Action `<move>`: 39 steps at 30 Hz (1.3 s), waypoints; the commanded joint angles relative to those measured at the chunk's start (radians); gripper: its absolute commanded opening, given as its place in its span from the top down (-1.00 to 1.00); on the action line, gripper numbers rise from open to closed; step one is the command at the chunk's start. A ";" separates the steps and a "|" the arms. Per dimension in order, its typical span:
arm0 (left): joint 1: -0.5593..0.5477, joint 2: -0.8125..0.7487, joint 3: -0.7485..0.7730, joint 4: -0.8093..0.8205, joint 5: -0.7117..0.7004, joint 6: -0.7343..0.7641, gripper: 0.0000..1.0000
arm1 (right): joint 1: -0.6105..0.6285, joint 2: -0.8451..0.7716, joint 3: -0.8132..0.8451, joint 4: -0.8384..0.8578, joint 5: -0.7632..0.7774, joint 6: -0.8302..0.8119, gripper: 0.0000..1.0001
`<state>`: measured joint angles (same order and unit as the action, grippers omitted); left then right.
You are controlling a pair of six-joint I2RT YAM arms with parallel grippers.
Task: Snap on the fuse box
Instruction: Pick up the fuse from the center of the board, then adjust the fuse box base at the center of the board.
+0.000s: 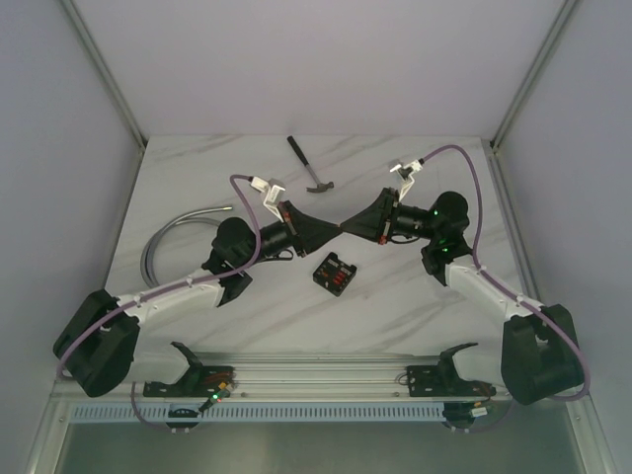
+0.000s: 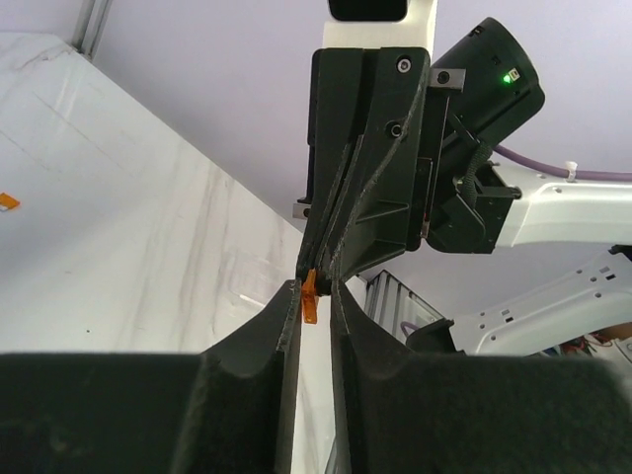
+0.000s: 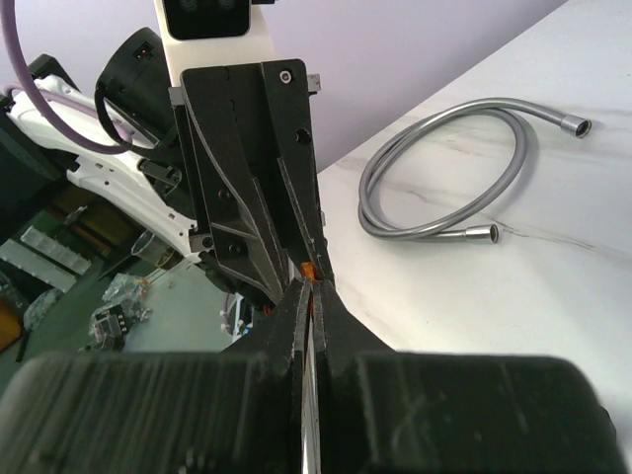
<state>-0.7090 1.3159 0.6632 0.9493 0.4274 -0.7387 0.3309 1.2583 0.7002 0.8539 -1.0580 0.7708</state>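
The small black, roughly square plastic fuse box (image 1: 336, 274), its face showing rows of tiny red and orange fuses, lies flat on the white marbled counter (image 1: 395, 311), turned so its corners point diamond-wise. No pincer touches it. Both arms are raised above the counter and meet tip to tip just beyond the box, on the far side from the arm bases. So from the meeting point the box lies below and a little back toward the bases. It sits about midway between the two arms, and neither looks clearly nearer. The right pincer (image 3: 309, 288) is clamped tight on a tiny orange plastic fuse (image 2: 310, 299), which shows as a sliver between its pads. The left pincer (image 2: 314, 308) has its jaws narrowly apart on either side of the same fuse, with a thin gap visible on one side. Whether it bears on the fuse yet I cannot tell. The fuse's long axis runs roughly along the line of the two pincers. My reading is that whichever arm keeps it must swing down and back toward the box and turn the fuse upright over a free slot. A coiled silver metal hose (image 1: 178, 232) and a black-handled hammer (image 1: 311, 170) lie well apart from the box.
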 commanded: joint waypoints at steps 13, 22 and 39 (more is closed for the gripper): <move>-0.024 -0.059 -0.073 -0.074 -0.129 -0.041 1.00 | 0.002 -0.006 0.034 -0.261 0.064 -0.215 0.24; -0.007 -0.064 -0.067 -0.296 -0.281 -0.090 1.00 | -0.003 0.003 0.096 -0.596 0.334 -0.413 0.01; 0.006 0.083 0.075 -0.810 -0.318 -0.200 1.00 | 0.068 0.369 0.152 -0.845 0.789 -0.562 0.42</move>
<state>-0.7071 1.3701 0.7036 0.2588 0.0998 -0.9081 0.3752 1.5982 0.8398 0.0521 -0.3408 0.2440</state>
